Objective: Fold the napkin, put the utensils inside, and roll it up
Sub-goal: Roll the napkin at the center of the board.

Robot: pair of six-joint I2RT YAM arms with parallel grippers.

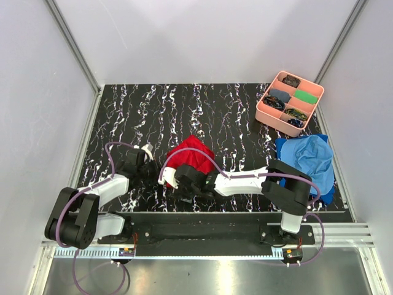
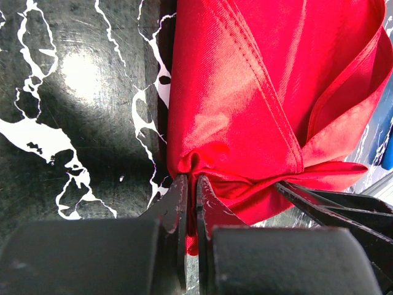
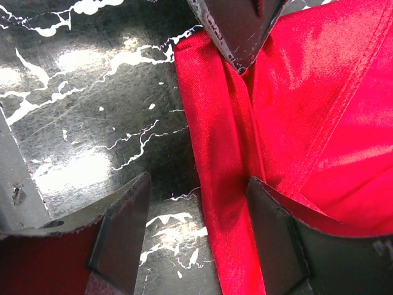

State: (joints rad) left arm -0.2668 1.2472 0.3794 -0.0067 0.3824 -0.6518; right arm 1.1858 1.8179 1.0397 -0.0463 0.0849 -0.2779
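The red napkin (image 1: 191, 153) lies bunched on the black marbled table, just ahead of both arms. My left gripper (image 2: 189, 179) is shut on a gathered corner of the napkin (image 2: 245, 104); in the top view it (image 1: 159, 166) sits at the cloth's left edge. My right gripper (image 3: 196, 215) is open, with its jaws astride a folded edge of the napkin (image 3: 227, 184) and low over the table. In the top view the right gripper (image 1: 176, 178) is at the napkin's near side. The left gripper's fingertips (image 3: 236, 37) show at the top of the right wrist view. The utensils are out of view.
A pink tray (image 1: 270, 118) with small dark and green items stands at the back right. A blue cloth (image 1: 309, 157) lies at the right, beside the right arm's elbow. White walls enclose the table on three sides.
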